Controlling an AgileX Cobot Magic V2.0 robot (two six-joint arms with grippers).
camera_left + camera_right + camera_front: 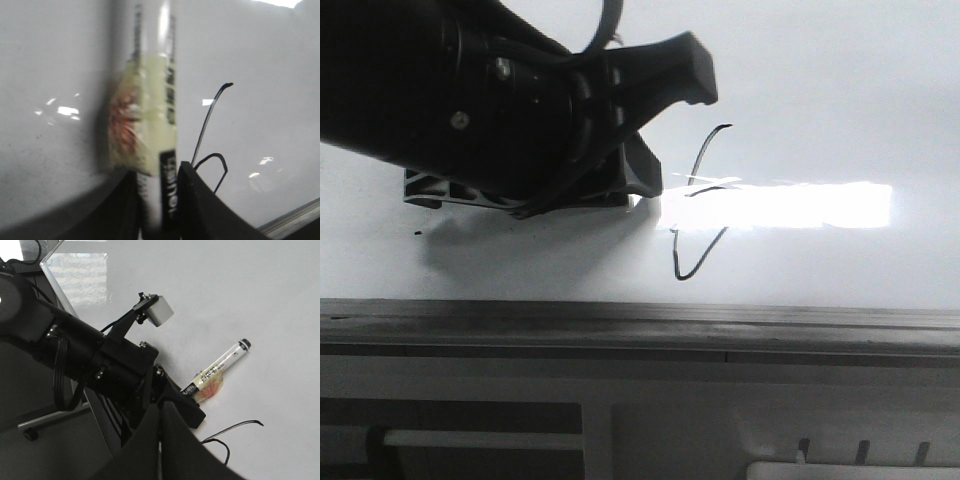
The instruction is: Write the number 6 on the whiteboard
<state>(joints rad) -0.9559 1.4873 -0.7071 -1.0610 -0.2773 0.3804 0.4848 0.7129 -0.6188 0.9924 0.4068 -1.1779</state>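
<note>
The number 6 (703,148) is a thin black line on the glossy whiteboard (820,100), a curved stem with a pointed loop below. It also shows in the left wrist view (207,120) and the right wrist view (235,426). My left gripper (665,120) hangs over the board just left of the 6, shut on a marker (155,100) with a white barrel and a yellowish label. The marker (222,362) points down at the board, and its tip is close to the line. My right gripper (161,415) is shut and empty, near the left arm.
A small black dot (417,232) sits on the board at the left. The grey frame edge (620,320) runs along the board's near side. A white tray corner (850,470) shows below at the right. A bright glare band crosses the 6.
</note>
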